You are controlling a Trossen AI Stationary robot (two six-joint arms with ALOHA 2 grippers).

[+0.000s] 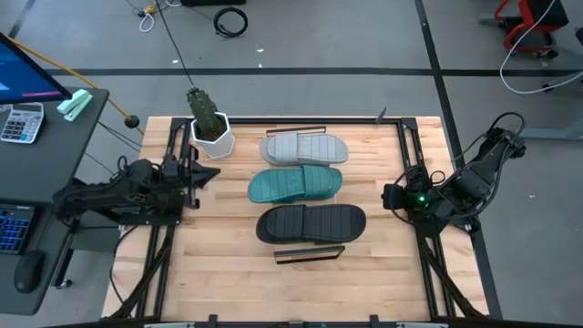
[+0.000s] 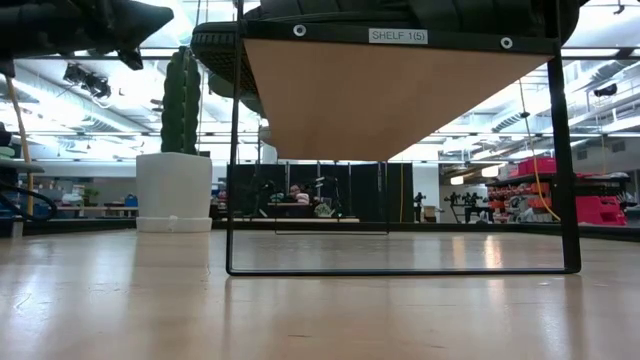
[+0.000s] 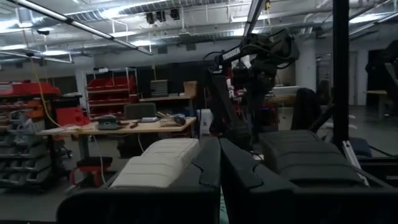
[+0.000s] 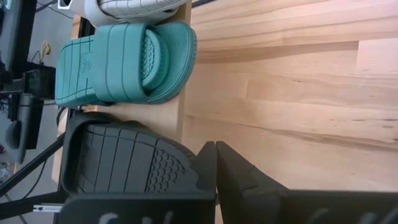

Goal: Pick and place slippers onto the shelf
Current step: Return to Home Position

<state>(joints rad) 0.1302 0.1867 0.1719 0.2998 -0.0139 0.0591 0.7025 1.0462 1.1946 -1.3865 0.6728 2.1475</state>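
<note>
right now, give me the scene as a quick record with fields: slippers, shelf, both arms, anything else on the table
shelf: light-wood board on dark rails, standing mid-table
grey slipper: on the shelf, one end of the row
teal slipper: on the shelf, middle of the row
black slipper: on the shelf, other end
left pincer: shut, empty, over the table's left side
right pincer: shut, empty, over the table's right side
cactus pot: on the table beside the grey slipper
task state: all three slippers on the shelf
</note>
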